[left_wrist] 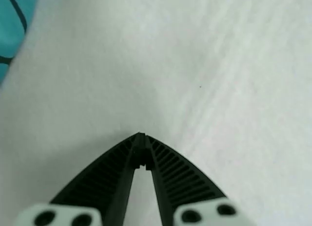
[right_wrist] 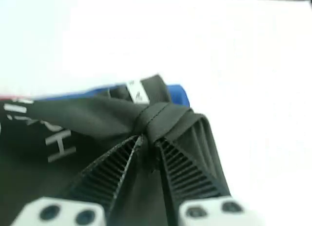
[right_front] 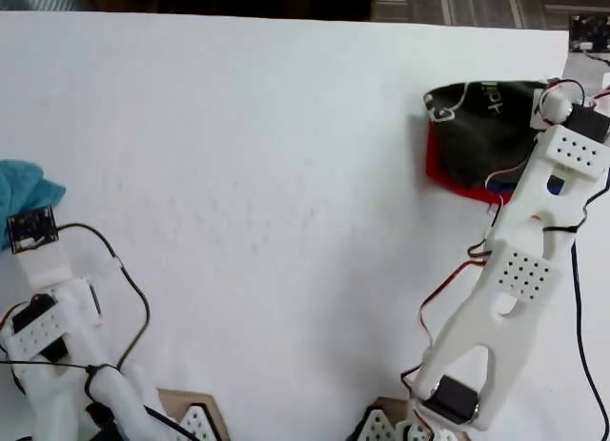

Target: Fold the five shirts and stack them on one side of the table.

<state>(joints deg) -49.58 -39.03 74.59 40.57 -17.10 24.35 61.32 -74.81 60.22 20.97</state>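
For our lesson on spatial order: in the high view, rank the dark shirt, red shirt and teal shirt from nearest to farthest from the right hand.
1. Dark shirt: pinched in the right hand, on the right side.
2. Red shirt: directly beneath it.
3. Teal shirt: far left edge.

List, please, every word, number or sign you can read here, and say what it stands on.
White lettering on the dark shirt: cut off by folds and blurred, no whole word readable.
White tag at the shirt's collar: too blurred to read.
Nothing else is legible.
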